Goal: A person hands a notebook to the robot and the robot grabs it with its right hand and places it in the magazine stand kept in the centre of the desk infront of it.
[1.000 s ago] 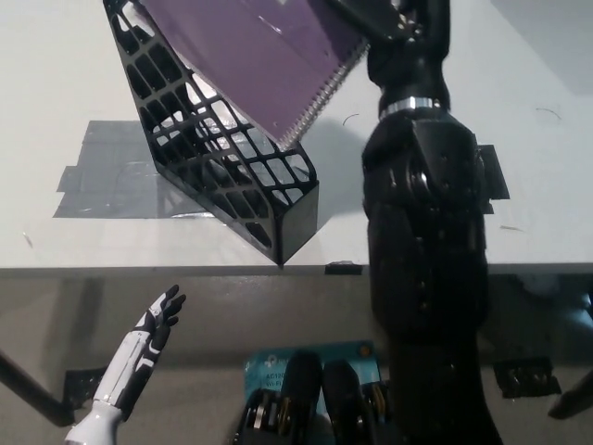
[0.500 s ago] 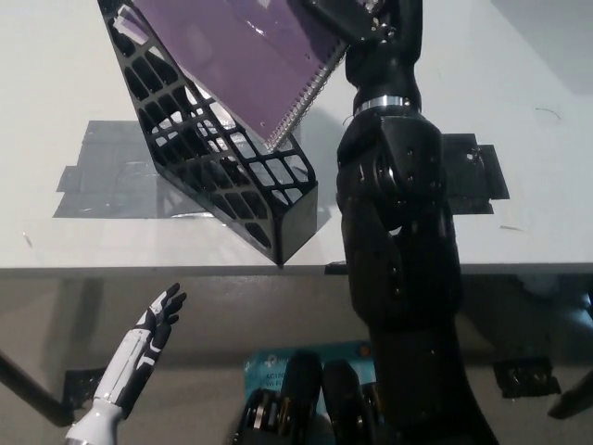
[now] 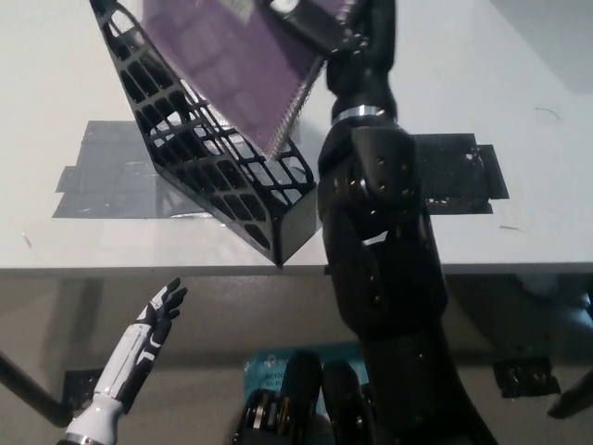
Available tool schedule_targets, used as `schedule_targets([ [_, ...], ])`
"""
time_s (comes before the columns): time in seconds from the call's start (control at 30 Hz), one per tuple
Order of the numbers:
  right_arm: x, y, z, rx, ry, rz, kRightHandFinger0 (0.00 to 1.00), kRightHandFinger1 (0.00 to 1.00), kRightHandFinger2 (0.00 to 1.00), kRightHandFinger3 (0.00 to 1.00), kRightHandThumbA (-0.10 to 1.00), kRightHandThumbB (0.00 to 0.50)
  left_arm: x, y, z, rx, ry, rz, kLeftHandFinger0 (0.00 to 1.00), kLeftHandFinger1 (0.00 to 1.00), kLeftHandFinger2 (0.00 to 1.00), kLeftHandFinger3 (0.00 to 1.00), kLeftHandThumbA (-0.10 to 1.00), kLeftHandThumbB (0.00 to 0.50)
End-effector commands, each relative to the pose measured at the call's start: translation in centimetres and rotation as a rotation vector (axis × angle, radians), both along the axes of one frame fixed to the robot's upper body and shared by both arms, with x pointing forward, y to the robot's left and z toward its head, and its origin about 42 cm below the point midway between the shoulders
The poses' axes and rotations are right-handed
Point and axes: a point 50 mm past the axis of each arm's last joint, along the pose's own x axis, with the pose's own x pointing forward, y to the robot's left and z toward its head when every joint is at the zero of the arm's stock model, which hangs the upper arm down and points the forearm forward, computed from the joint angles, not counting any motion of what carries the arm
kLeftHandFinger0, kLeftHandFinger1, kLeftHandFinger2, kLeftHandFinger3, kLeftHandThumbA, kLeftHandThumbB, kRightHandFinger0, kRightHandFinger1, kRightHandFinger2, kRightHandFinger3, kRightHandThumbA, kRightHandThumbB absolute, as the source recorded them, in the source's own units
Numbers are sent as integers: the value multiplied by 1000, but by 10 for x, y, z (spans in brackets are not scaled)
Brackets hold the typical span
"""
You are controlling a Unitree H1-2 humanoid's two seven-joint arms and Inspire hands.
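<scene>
Notebook (image 3: 227, 65): purple, spiral-bound, held tilted over the stand's open top at the far middle of the scene; its lower corner dips between the stand's walls.
Handling: looks light and flat; the cover seems smooth, so it could slip; the wire spiral could catch on the lattice. Best held at the upper corner near the spiral, where the right hand is.
Direction: the long axis seems to run from far left down to near right; the spiral edge faces right, and the lowest corner points into the stand. The top edge is cut off by the frame.
Right hand (image 3: 320, 19): black, at the top of the frame on the notebook's upper right corner; its fingers are clamped on that corner, though much of the hand is out of view.
Stand (image 3: 222, 176): black lattice magazine holder, set slantwise on the tabletop, high end far left, low closed end near the front edge.
Tabletop (image 3: 519, 102): white, with dark tape patches (image 3: 111, 171) under and beside the stand.
Left hand (image 3: 153, 320): white, idle below the tabletop's near edge at lower left, fingers spread and holding nothing.
</scene>
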Motion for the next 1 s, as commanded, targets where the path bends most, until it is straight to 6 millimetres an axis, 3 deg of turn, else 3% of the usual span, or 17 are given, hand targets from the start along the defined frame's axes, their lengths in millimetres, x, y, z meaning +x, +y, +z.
schedule_targets([
  [0.0, -13, 16, 28, -139, -145, 83, 973, 1000, 1000, 1000, 903, 233, 9, 5, 16, 5, -64, -29, 1000, 1000, 1000, 1000, 1000, 500],
  [0.07, -13, 16, 26, -198, -140, 93, 1000, 1000, 1000, 1000, 928, 296, 10, 5, 17, 4, -70, -30, 1000, 1000, 1000, 1000, 1000, 500],
  [0.2, -14, 14, 25, -231, -137, 114, 1000, 1000, 1000, 1000, 920, 325, 14, 4, 19, 7, -74, -34, 1000, 1000, 1000, 1000, 1000, 500],
  [0.57, -15, 5, 32, -220, -141, 90, 1000, 1000, 1000, 1000, 1000, 325, 16, 4, 22, 9, -86, -38, 1000, 1000, 1000, 1000, 1000, 500],
  [0.67, -14, 1, 37, -218, -162, 77, 1000, 1000, 1000, 1000, 1000, 308, 20, 4, 25, 10, -91, -39, 1000, 1000, 1000, 1000, 1000, 500],
  [0.83, -16, -9, 46, -191, -196, 64, 1000, 1000, 1000, 1000, 1000, 320, 21, 3, 26, 7, -93, -41, 1000, 1000, 1000, 1000, 1000, 500],
  [0.87, -18, -14, 52, -181, -215, 53, 1000, 1000, 1000, 1000, 1000, 396, 22, 3, 27, 10, -98, -41, 1000, 1000, 1000, 1000, 1000, 500],
  [0.97, -22, -23, 62, -165, -250, 43, 1000, 1000, 1000, 1000, 1000, 418, 23, 4, 27, 11, -95, -42, 1000, 1000, 1000, 1000, 1000, 500],
])
